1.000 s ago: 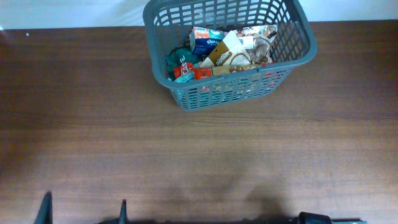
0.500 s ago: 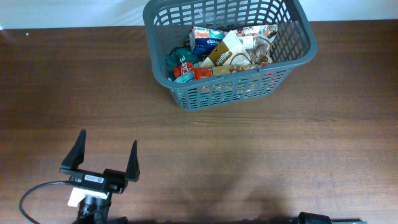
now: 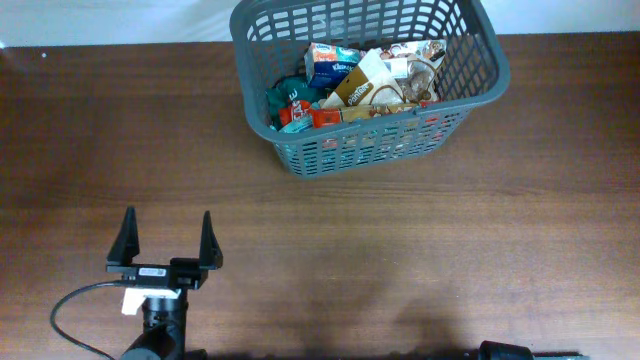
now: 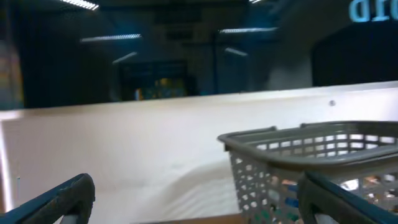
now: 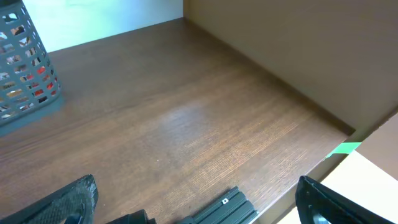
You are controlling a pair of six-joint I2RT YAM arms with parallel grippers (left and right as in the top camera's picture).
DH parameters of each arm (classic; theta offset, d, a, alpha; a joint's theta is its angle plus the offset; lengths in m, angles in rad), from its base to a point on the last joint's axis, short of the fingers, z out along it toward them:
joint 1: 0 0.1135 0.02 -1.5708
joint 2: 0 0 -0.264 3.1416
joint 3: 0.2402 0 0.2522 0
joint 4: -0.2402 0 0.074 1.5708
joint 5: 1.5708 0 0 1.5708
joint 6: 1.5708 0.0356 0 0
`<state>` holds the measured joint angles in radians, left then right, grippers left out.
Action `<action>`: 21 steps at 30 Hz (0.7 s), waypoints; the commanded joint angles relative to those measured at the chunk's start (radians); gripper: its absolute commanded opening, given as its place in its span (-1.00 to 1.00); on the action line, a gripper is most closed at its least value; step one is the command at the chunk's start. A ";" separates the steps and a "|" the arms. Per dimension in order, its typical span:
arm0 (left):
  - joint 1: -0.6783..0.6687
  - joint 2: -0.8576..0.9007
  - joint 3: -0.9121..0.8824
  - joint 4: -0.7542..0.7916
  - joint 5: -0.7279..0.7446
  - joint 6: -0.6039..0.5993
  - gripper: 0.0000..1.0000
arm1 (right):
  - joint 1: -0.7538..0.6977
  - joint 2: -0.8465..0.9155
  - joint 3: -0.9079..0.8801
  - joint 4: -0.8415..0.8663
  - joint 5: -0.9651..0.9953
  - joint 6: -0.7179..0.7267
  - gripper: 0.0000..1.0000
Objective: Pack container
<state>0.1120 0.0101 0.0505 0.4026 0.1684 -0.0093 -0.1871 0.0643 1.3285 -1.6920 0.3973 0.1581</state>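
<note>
The container (image 3: 470,105) is a dark grey lattice basket at the back centre of the wooden table. It holds several grocery packets (image 3: 355,85). It also shows in the left wrist view (image 4: 311,149) and at the left edge of the right wrist view (image 5: 25,74). My left gripper (image 3: 166,240) is open and empty at the front left, fingers pointing toward the back, far from the basket. In the left wrist view its fingers (image 4: 199,199) frame empty air. My right gripper (image 5: 199,202) is open and empty over the table's front right edge; it is out of the overhead view.
A black rail (image 5: 221,208) lies along the table's front edge. A strip of green tape (image 5: 342,148) marks the right corner. A brown wall (image 5: 292,50) stands along the right side. A white wall runs behind the basket.
The left arm came down into the overhead view from the front edge, then squared up. The basket and packets have not moved.
</note>
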 commanded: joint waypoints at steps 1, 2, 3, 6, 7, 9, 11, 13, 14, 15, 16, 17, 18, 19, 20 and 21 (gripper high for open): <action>-0.006 -0.004 -0.042 -0.031 -0.063 -0.006 0.99 | 0.003 -0.007 0.000 -0.006 -0.005 0.008 0.98; -0.007 -0.004 -0.042 -0.052 -0.066 -0.006 0.99 | 0.003 -0.007 0.000 -0.006 -0.005 0.008 0.98; -0.007 -0.004 -0.042 -0.077 -0.065 -0.006 0.99 | 0.003 -0.007 0.000 -0.006 -0.005 0.008 0.98; -0.007 -0.004 -0.042 -0.177 -0.065 -0.006 0.99 | 0.003 -0.007 0.000 -0.006 -0.005 0.008 0.98; -0.007 -0.004 -0.042 -0.206 -0.065 -0.006 0.99 | 0.003 -0.007 0.000 -0.006 -0.005 0.008 0.98; -0.007 -0.004 -0.042 -0.269 -0.064 -0.006 0.99 | 0.003 -0.007 0.000 -0.006 -0.005 0.008 0.98; -0.007 -0.004 -0.042 -0.349 -0.064 -0.006 0.99 | 0.003 -0.007 0.000 -0.006 -0.005 0.008 0.97; -0.007 -0.004 -0.042 -0.401 -0.060 -0.006 0.99 | 0.003 -0.007 0.000 -0.006 -0.005 0.008 0.98; -0.007 -0.004 -0.042 -0.419 -0.056 -0.006 0.99 | 0.003 -0.007 0.000 -0.006 -0.005 0.008 0.98; -0.007 -0.004 -0.042 -0.431 -0.051 -0.006 0.98 | 0.003 -0.007 0.000 -0.006 -0.005 0.008 0.98; -0.007 -0.004 -0.042 -0.443 -0.042 -0.006 0.99 | 0.003 -0.007 0.000 -0.006 -0.005 0.008 0.98; -0.007 -0.004 -0.042 -0.449 -0.034 -0.006 0.99 | 0.003 -0.007 0.000 -0.006 -0.005 0.008 0.98; -0.008 -0.004 -0.042 -0.456 -0.032 -0.006 0.98 | 0.003 -0.007 0.000 -0.006 -0.005 0.008 0.98; -0.007 -0.004 -0.042 -0.462 -0.027 -0.006 0.98 | 0.003 -0.007 0.000 -0.006 -0.005 0.008 0.98; -0.007 -0.004 -0.042 -0.468 -0.027 -0.006 0.99 | 0.003 -0.007 0.000 -0.006 -0.005 0.008 0.98; -0.007 -0.004 -0.042 -0.468 -0.027 -0.006 0.98 | 0.003 -0.007 0.000 -0.006 -0.005 0.008 0.98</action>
<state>0.1104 0.0101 0.0162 -0.0597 0.1230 -0.0090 -0.1871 0.0643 1.3285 -1.6920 0.3973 0.1581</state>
